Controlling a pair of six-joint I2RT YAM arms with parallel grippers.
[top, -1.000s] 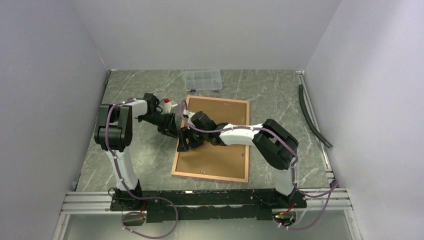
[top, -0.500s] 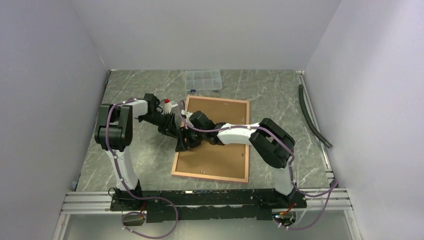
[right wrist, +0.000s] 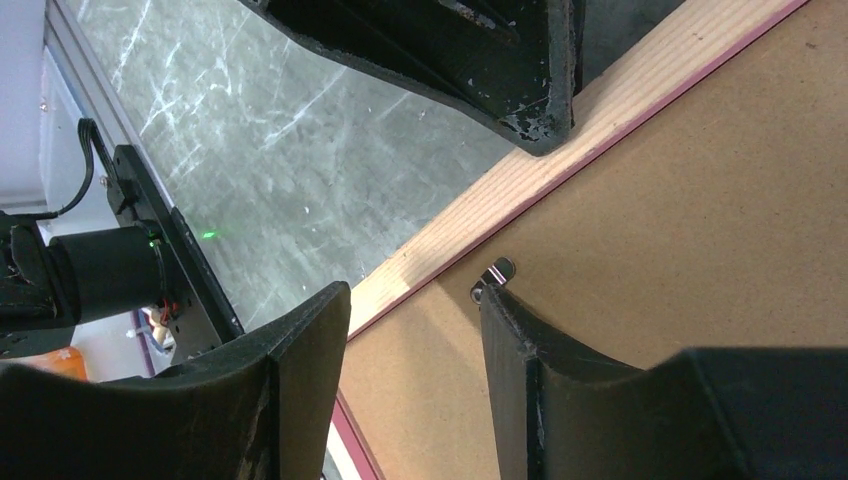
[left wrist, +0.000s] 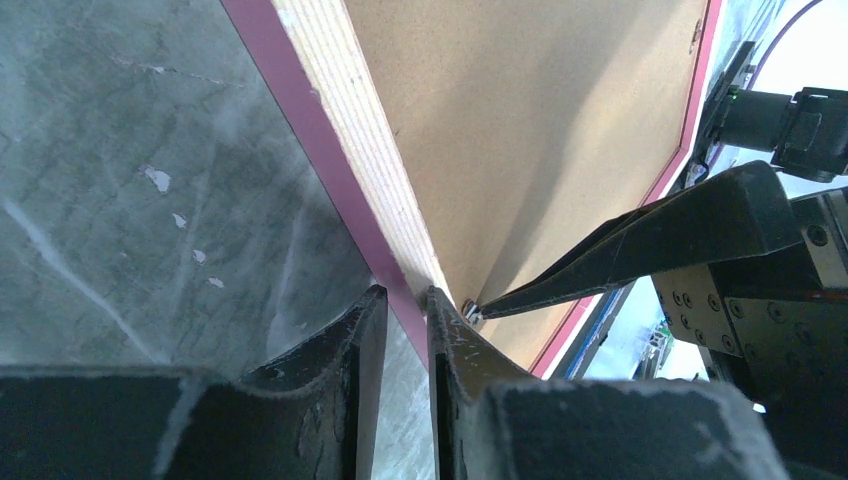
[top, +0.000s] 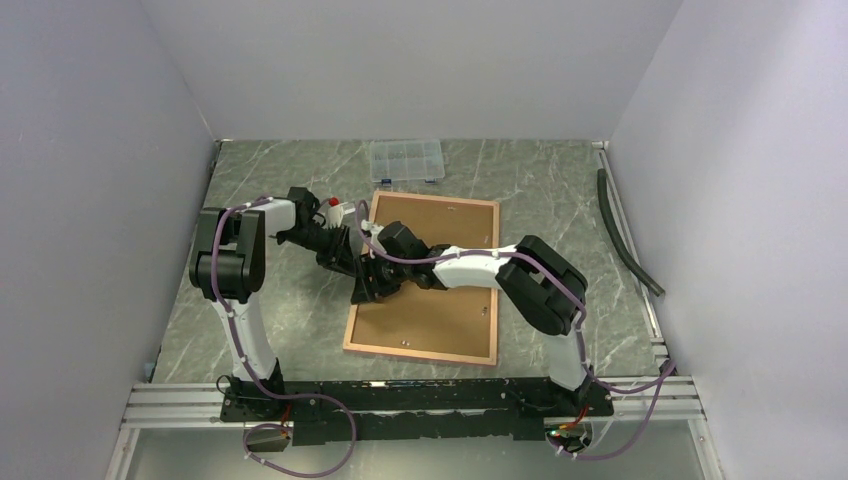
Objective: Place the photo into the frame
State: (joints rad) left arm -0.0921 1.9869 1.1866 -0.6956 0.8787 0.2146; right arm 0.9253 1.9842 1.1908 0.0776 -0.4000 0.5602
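Two arms reach in over the grey marbled table (top: 290,320) and meet at one spot, the left long edge of the frame (top: 420,355). The frame lies flat and face down at the middle of the table, with its wood-brown rails up and a thin pink line along their outer side. A brown backing board (top: 440,320) fills the frame inside the rails. Whether the photo lies under that board cannot be told. The left gripper (left wrist: 405,295) comes in from the left, and its two fingers stand close together with only a narrow slot between them. One finger is on top of the left rail and the other is out over the table side, so the rail is not pinched there. The right gripper (right wrist: 415,295) comes across the board from the right, its fingers held well apart. One finger is out over the rail's outer side and the other is over the board. The tip of the finger over the board sits right at a small metal tab (right wrist: 495,270). The tab is fixed on the board just inside the rail, and in the left wrist view the tip touches it. The two grippers are almost tip to tip, and the left gripper's dark finger rests on the rail just beyond the tab. A clear plastic compartment box (top: 405,160) lies near the back wall, just beyond the frame's far left corner and apart from it. A dark hose (top: 625,235) runs along the table's right edge, well away from both arms.
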